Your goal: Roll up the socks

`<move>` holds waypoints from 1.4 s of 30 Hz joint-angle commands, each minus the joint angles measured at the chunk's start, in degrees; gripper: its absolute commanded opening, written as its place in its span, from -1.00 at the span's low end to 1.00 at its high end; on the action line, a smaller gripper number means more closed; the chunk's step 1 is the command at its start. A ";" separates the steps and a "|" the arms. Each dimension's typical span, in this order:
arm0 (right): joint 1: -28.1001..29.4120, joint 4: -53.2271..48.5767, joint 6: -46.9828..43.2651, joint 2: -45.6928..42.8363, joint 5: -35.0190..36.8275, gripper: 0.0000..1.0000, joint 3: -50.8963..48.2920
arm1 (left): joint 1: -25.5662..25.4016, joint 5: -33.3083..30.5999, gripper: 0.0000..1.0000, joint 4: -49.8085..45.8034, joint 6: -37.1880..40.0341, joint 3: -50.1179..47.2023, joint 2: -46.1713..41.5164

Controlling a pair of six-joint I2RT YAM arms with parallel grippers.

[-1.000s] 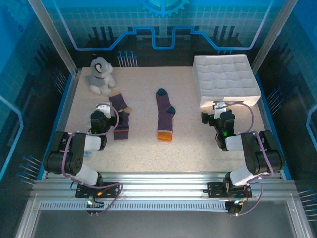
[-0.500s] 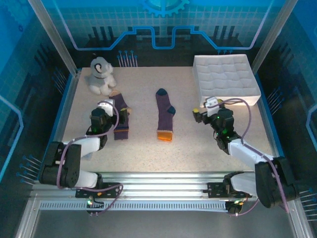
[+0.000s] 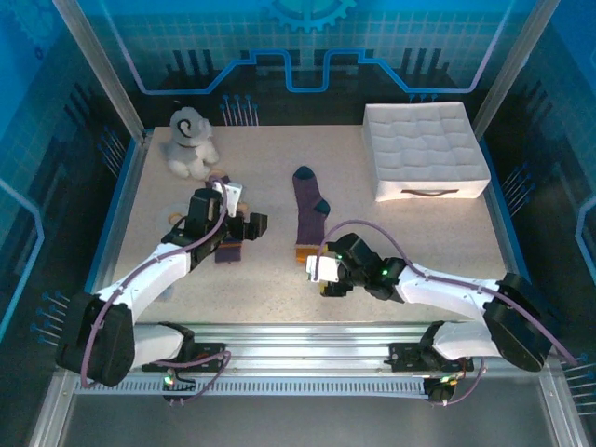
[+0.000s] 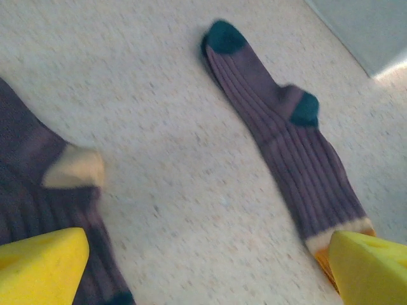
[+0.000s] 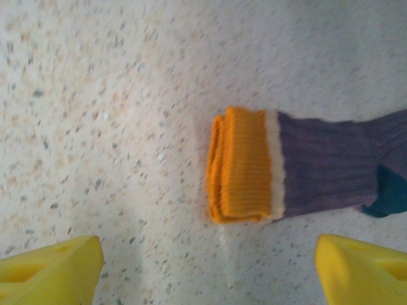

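The navy-toed sock (image 3: 310, 212) lies flat in the middle of the counter (image 3: 419, 233), with its orange cuff (image 5: 241, 165) just ahead of the right jaws, which are wide and empty. The left jaws, also wide, hover over the other sock (image 4: 25, 210).

The left arm (image 3: 140, 279) stretches forward and inward from its base, the left gripper (image 3: 242, 209) angled to the right with yellow fingertips (image 4: 41, 267) spread wide. The right arm (image 3: 447, 293) lies low, reaching left towards the centre, the right gripper (image 3: 318, 271) likewise parted wide.
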 commanded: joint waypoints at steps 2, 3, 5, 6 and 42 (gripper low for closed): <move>0.56 -3.34 -4.18 3.42 1.09 0.67 3.60 | -1.08 4.48 0.92 -6.59 -6.31 -1.34 -2.81; 0.54 -3.39 -4.63 4.44 1.04 0.66 4.08 | -1.16 5.11 0.91 -6.41 -6.89 -1.91 -3.08; 0.60 -3.31 -5.36 6.53 1.02 0.64 5.10 | -1.38 5.86 0.88 -6.08 -7.91 -2.63 -3.36; 0.55 -3.15 -5.63 7.64 1.04 0.62 5.56 | -1.58 5.93 0.88 -5.75 -8.48 -2.94 -3.38; -5.83 -1.81 -8.92 23.94 -0.45 -0.02 14.34 | -4.69 7.34 0.81 -4.17 -7.88 -1.08 4.10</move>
